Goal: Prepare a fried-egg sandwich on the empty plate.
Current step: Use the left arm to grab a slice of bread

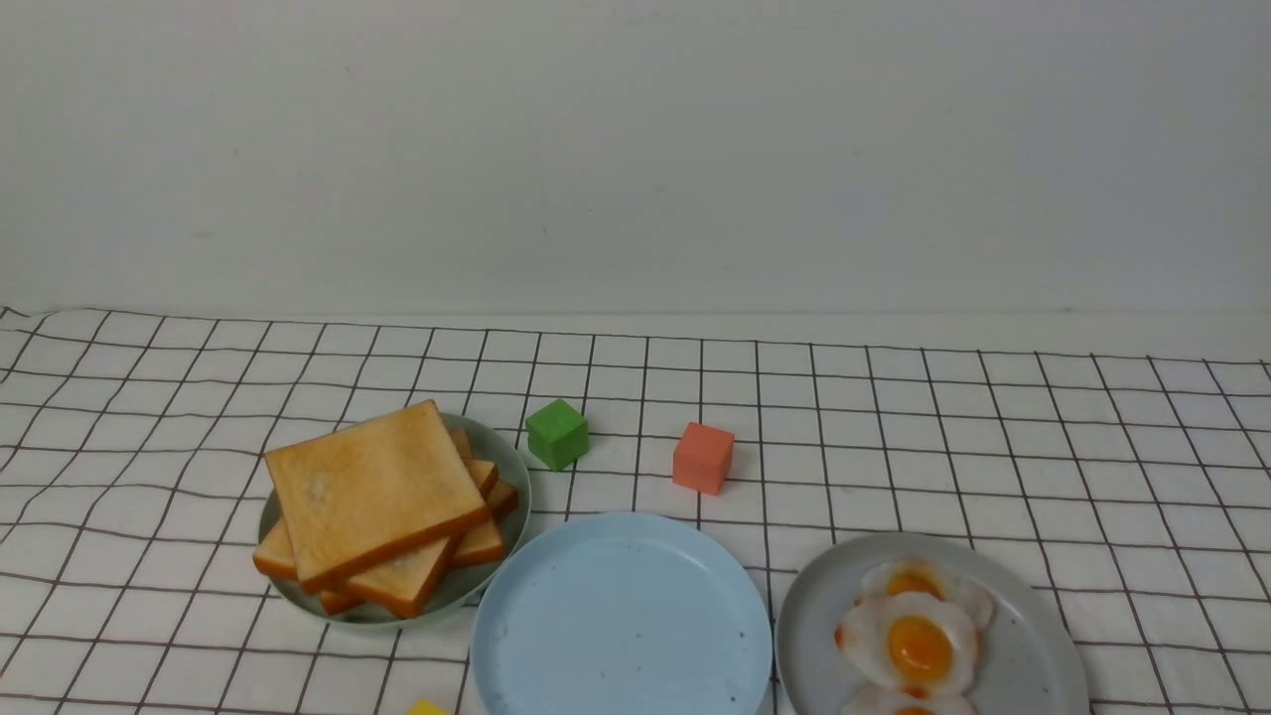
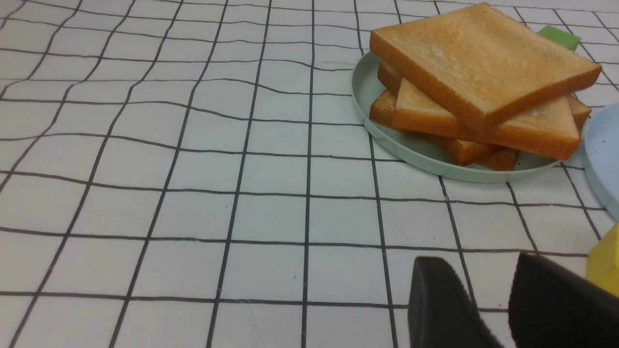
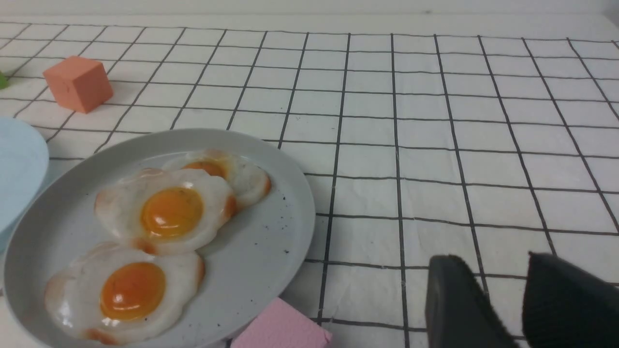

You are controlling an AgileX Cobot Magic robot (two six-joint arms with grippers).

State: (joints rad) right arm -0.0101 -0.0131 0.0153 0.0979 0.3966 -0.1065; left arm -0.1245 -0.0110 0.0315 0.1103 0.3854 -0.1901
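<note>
1. The left claw stands partly open with nothing between its jaws, low over the bare worktop and apart from the toast.
2. The right claw stands the same way, partly open and holding nothing, over bare cloth to one side of the eggs.
3. Neither arm shows in the front view, so both sit back at the near edge.
4. The toast lies in a loose pile on the green plate, untouched as far as I can judge.
5. Three eggs lie overlapping on the grey plate.
6. The blue plate sits between those two at the near edge, bare: no bread, no egg.
7. Judgement: nothing is done yet. Left to do: a slice onto the blue plate, an egg on it, and a second slice on top.
8. The green cube and orange cube stand behind the blue plate, clear of it.
</note>
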